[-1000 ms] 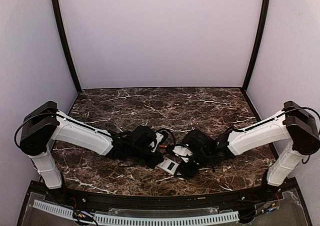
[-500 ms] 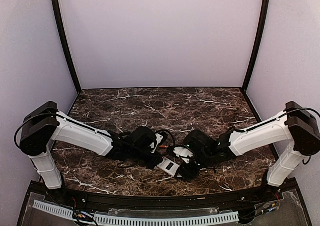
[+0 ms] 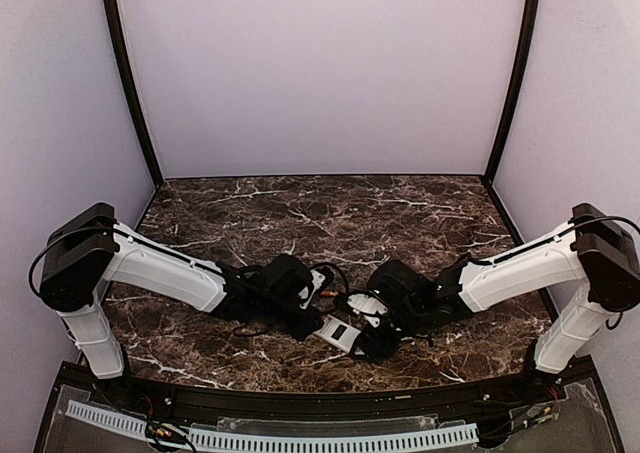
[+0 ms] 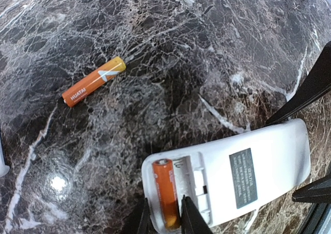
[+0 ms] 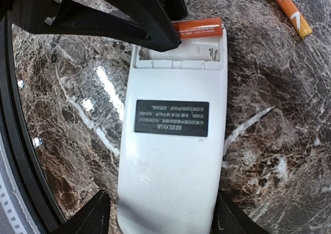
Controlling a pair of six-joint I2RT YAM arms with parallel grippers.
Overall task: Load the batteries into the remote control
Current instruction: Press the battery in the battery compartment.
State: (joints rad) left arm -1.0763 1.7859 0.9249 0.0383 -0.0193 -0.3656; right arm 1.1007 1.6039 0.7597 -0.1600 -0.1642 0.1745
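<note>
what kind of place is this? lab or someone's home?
Most likely a lab recording booth: plain lilac walls and dark frame posts box in a marble-pattern table, and two robot arms mounted at its near edge work on a remote control.

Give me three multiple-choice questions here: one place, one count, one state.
1. Where is the loose battery? A) on the marble table, apart from the remote control B) on the remote's sticker C) inside the remote
2. How many batteries sit in the battery compartment? A) none B) one C) two
3. How does the remote control lie? A) screen up B) on edge C) back up, compartment uncovered
Answers: A, it lies alone on marble. B, one slot filled, one bare. C, the back label and open bay face up.
</note>
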